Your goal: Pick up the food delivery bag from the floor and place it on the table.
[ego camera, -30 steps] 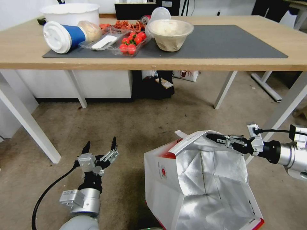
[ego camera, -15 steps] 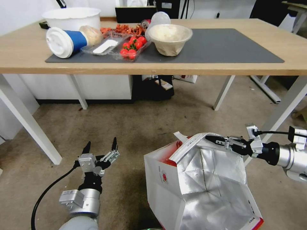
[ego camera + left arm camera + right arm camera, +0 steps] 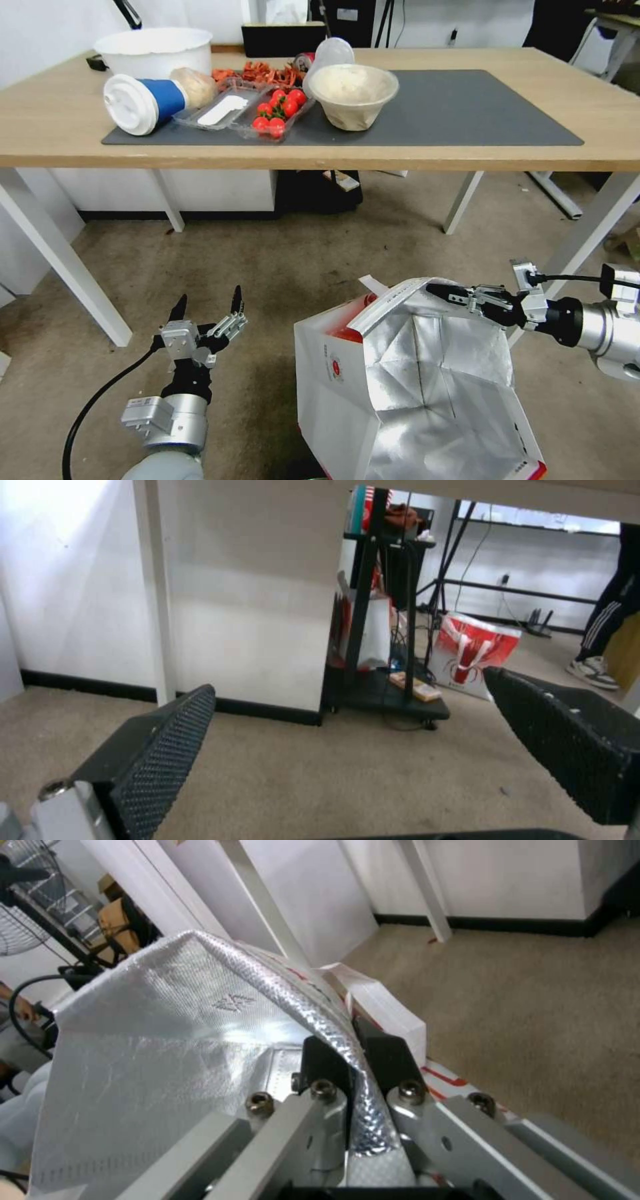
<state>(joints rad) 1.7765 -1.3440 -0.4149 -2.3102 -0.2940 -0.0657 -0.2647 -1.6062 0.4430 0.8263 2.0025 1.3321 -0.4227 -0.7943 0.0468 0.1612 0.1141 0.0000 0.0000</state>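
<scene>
One gripper holds the bag [image 3: 407,380]: right gripper [image 3: 443,292] pinches its far rim, table [image 3: 467,157] ahead above.
Left gripper [image 3: 208,308] hangs unclenched, apart to the left.

My head view is bright and evenly lit from overhead, with only soft shadow under the table [image 3: 320,157] darkening the carpet [image 3: 280,267] behind its legs. The table's edges bow slightly toward the frame's borders. Beside the table, the bag [image 3: 407,393] throws white glare off its creased foil lining. In my right wrist view that foil [image 3: 200,1040] flares hard near the fingers [image 3: 383,1055], and the nearest metal is soft. My left wrist view is blurry, its pads [image 3: 167,752] out of focus, the wall [image 3: 73,580] behind washed out.
</scene>
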